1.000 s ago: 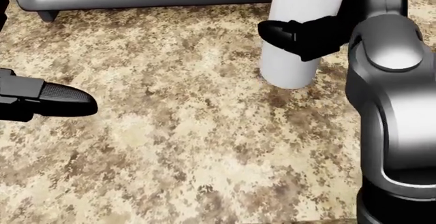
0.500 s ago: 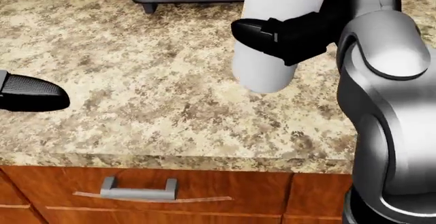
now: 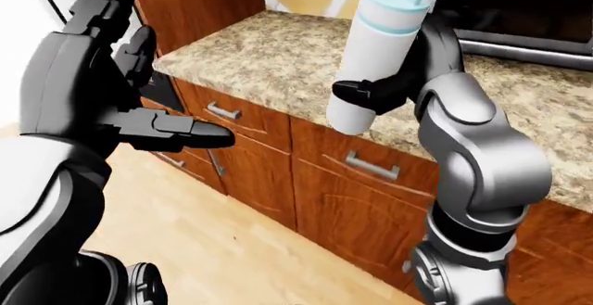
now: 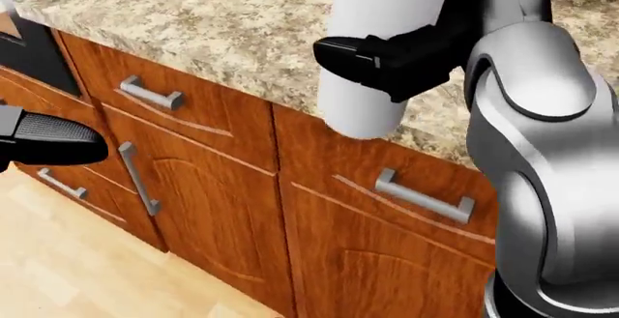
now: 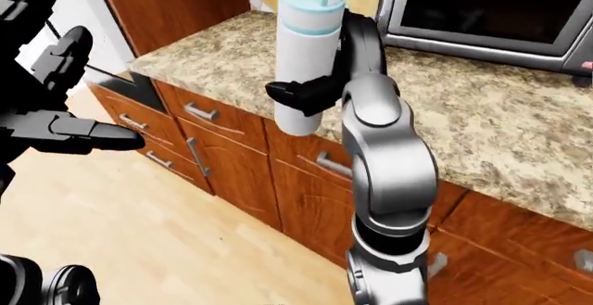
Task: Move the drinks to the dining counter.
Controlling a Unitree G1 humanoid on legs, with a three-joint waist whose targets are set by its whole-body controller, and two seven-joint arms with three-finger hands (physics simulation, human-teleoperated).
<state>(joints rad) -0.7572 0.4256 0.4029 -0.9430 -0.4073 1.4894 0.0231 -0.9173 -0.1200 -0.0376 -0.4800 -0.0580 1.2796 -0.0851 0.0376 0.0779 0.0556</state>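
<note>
One drink shows: a tall white bottle [image 3: 375,61] with a pale blue cap and band, upright, held off the tabletop [image 3: 278,58]. The right hand [image 3: 384,89] wraps it near its lower part, dark fingers [image 4: 353,53] closed round the white body from the side, one lying across the face turned to the camera. The bottle's base hangs below the fingers, over the tabletop's near edge and above the drawer fronts.

One speckled stone tabletop runs from the left-eye view's upper middle down toward its right edge. Its rim sits just beneath the held bottle. One microwave [image 5: 491,13] stands on it to the right of the fingers in the right-eye view. Below the rim are wooden drawers and doors; the head view shows four metal handles, among them one horizontal bar [image 4: 150,93] left of the fingers, one vertical bar [image 4: 136,177] lower left, and one bar [image 4: 426,196] below the fingers.

Pale wood floor [image 5: 139,228] fills the lower left of both eye views, open room beside the cabinets. A tall wooden cabinet [image 3: 199,2] closes the tabletop's far end.

The left hand [image 3: 97,89] is raised at the left, holding nothing, its fingers spread, one [image 3: 190,132] pointing toward the cabinets, well apart from the bottle. The right arm [image 3: 477,159] rises bent at the elbow, forearm upright, fingers at about tabletop height.
</note>
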